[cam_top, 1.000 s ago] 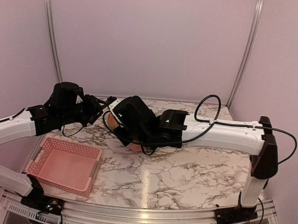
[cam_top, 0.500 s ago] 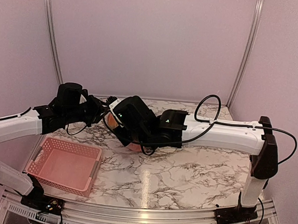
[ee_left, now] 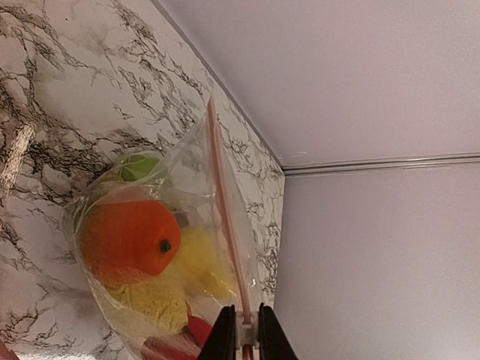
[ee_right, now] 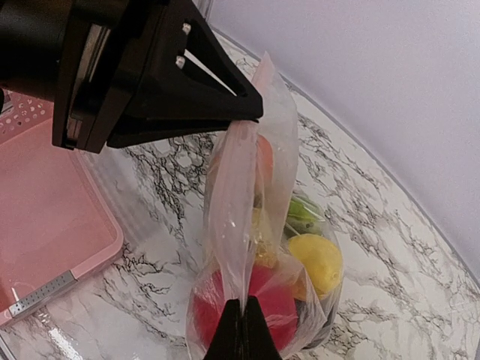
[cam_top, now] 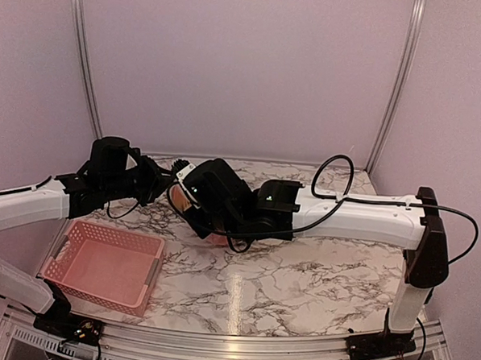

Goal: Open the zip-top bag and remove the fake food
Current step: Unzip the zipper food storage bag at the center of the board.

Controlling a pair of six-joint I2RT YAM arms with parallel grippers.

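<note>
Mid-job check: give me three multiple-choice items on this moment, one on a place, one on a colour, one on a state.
1. Where is the pink basket?
A. near left of the table
B. far right corner
C. middle, upside down

2. What colour is the ribbed pumpkin inside the zip-top bag?
A. blue
B. orange
C. white

3. How is the bag held?
A. lying free, untouched
B. by one gripper alone
C. pinched by both grippers

Answers:
1 A, the top view shows it there.
2 B, the left wrist view shows it plainly.
3 C, the left gripper and the right gripper each close on its top edge.
</note>
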